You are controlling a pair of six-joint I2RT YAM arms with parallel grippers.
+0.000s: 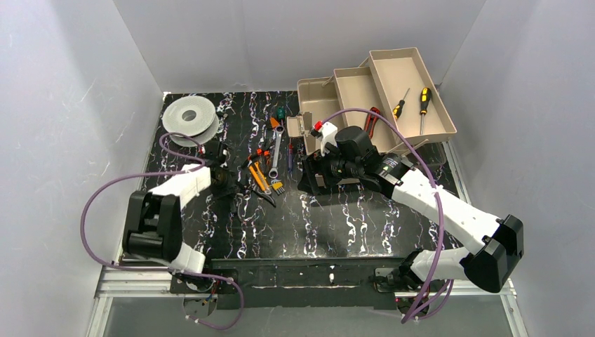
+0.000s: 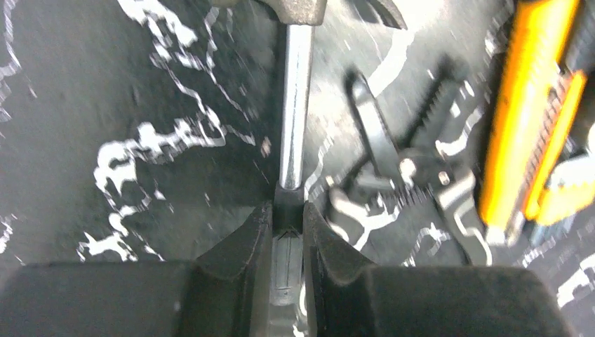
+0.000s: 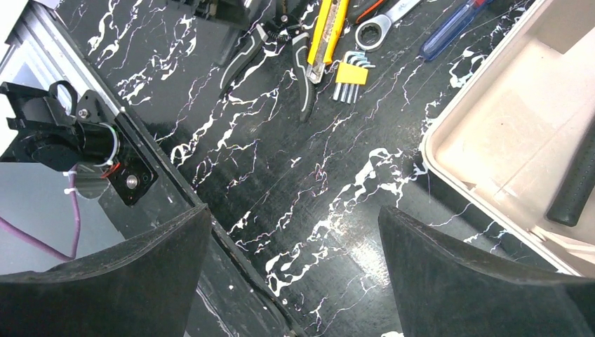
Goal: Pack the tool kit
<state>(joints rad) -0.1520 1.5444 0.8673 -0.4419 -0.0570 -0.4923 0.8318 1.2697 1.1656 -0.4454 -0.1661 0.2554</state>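
Observation:
The tan toolbox [image 1: 351, 91] stands open at the back right with its tiered trays fanned out. Two yellow-black screwdrivers [image 1: 424, 102] lie in the top tray and red pliers [image 1: 372, 119] in the middle one. My left gripper [image 1: 226, 181] is low over the table and shut [image 2: 286, 210] on the black handle of a hammer with a silver shaft [image 2: 295, 105]. Beside it lie black pliers [image 2: 393, 182] and a yellow knife [image 2: 533, 119]. My right gripper [image 1: 313, 174] hangs open and empty [image 3: 295, 267] over bare table beside the toolbox's bottom compartment [image 3: 491, 147].
A loose pile at centre holds a silver wrench [image 1: 277, 151], a yellow hex-key set [image 3: 347, 77], a blue screwdriver [image 3: 452, 28] and black pliers [image 3: 302, 63]. A black handle [image 3: 579, 186] lies in the bottom compartment. A grey-white spool [image 1: 189, 116] sits back left. White walls close in on three sides.

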